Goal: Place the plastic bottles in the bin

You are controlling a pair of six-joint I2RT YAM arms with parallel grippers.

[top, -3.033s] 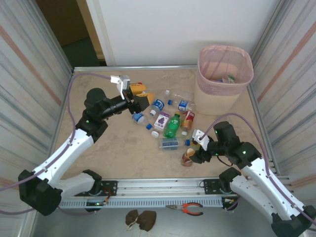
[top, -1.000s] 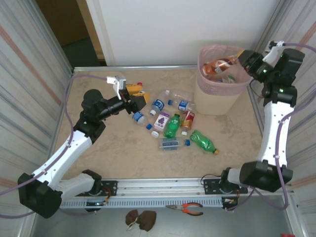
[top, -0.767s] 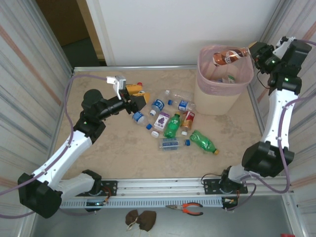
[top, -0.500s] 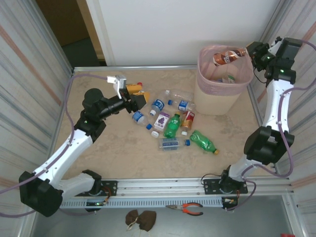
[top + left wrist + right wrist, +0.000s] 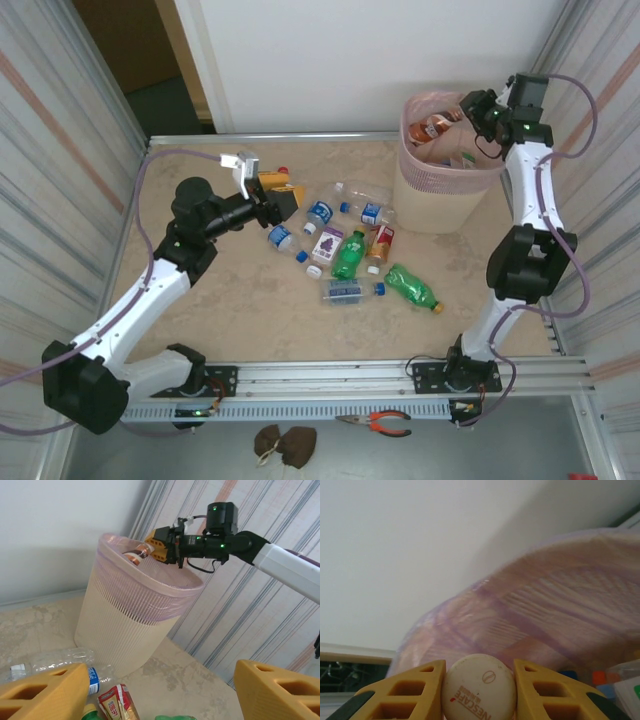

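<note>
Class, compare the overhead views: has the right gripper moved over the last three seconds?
Yes. The right gripper has gone from the near edge of the table to the bin, where it holds a brown bottle above the opening.

NESCAFE on a bottle cap is the only print that can be read.
In the right wrist view, at six o'clock, the white cap point(image 5: 479, 687) bears "NESCAFE" upside down; the smaller line beneath it is illegible, as are the labels on the bottles point(image 5: 348, 255) in the top view.

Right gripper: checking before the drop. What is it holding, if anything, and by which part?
The right gripper is shut on a brown plastic bottle, pinching its round white cap end, over the tall beige pink-lined bin.
</note>
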